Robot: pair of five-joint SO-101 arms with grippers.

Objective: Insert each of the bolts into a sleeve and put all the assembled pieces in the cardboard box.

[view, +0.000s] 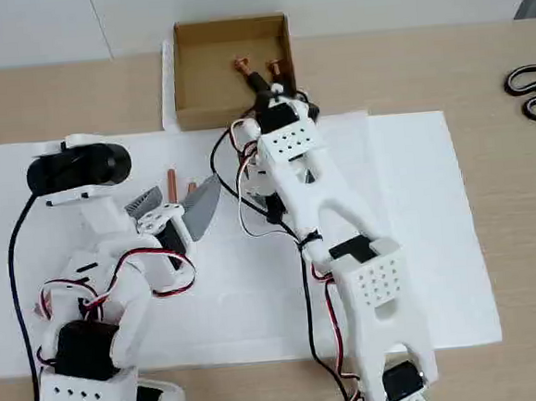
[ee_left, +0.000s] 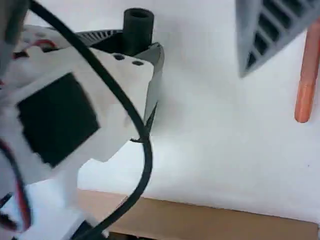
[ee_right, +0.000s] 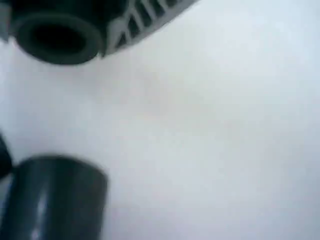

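Observation:
My left gripper (view: 173,193) (ee_left: 200,60) stands open over the white paper (view: 420,244). Two copper bolts (view: 172,180) (view: 191,186) lie just past its grey fingertips; one bolt (ee_left: 307,75) lies beside the outer finger (ee_left: 270,30). A black sleeve (ee_left: 137,25) stands upright between my right gripper's jaws. The right arm stretches to the cardboard box (view: 194,85), with my right gripper (view: 273,93) at the box's near edge. Bolts in sleeves (view: 244,68) (view: 276,70) lie inside the box. In the right wrist view, two black sleeves (ee_right: 57,37) (ee_right: 55,200) show close up over a white surface.
Scissors (view: 533,87) lie at the far right on the wooden table (view: 479,54). A black cable (ee_left: 125,115) crosses the left wrist view. The right arm's body and wires (view: 304,188) cover the middle of the paper.

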